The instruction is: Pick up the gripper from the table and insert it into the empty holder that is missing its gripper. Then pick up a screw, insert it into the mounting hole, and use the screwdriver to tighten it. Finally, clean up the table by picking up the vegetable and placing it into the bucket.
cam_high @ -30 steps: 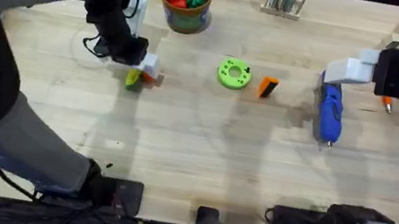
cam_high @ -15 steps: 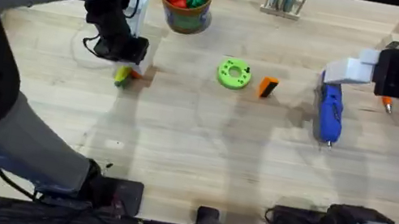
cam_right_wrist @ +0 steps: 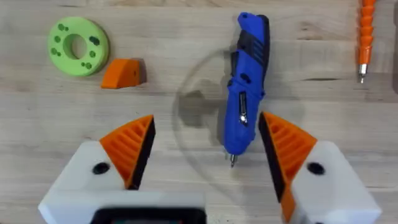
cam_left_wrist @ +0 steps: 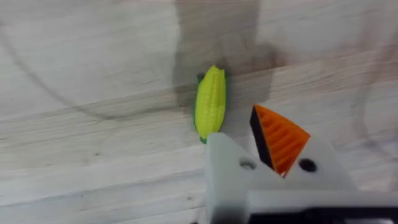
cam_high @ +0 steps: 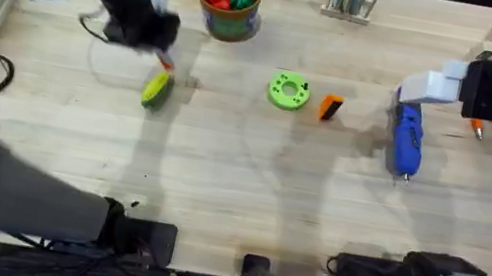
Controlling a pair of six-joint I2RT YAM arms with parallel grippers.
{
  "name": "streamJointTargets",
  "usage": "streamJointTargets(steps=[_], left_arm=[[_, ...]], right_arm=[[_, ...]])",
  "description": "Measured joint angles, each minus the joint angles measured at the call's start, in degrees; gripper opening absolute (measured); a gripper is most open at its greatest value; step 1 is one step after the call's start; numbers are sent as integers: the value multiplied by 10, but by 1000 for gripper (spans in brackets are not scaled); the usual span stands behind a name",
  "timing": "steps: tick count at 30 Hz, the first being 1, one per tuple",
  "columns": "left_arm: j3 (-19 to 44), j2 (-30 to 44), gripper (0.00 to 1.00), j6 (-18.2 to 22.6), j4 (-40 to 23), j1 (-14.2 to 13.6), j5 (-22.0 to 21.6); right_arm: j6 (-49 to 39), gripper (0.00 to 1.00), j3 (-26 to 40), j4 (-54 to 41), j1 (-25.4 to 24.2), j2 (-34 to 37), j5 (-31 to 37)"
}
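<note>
Evidently little is finished: the gripper [cam_high: 331,106] and vegetable [cam_high: 155,91] lie mid-table, the bucket [cam_high: 228,1] at the far edge, the screwdriver [cam_right_wrist: 247,88] is straddled by the wide-open right gripper [cam_right_wrist: 208,148], and the left gripper [cam_left_wrist: 277,143] jaws cannot be judged.

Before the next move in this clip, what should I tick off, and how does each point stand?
1. Vegetable held by the left gripper: not ok, it lies on the table.
2. Bucket upright: ok.
3. Right gripper open: ok.
4. Screwdriver between its pads: ok, flat on the table.
5. The gripper inserted in a holder: not ok, it lies beside the green disc.
6. Screw located: cannot tell.
</note>
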State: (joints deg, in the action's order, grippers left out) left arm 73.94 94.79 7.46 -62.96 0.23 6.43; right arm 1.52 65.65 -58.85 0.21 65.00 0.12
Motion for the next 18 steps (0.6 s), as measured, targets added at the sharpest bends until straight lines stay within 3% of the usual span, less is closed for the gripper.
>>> streamJointTargets(steps=[7, 12, 18], left_arm=[[77, -117, 15, 0, -37, 0, 1], [85, -175, 15, 0, -40, 0, 0], [85, -196, 15, 0, -42, 0, 0]], right_arm=[[0, 992, 0, 0, 0, 0, 0], [0, 991, 0, 0, 0, 0, 0], [0, 991, 0, 0, 0, 0, 0]])
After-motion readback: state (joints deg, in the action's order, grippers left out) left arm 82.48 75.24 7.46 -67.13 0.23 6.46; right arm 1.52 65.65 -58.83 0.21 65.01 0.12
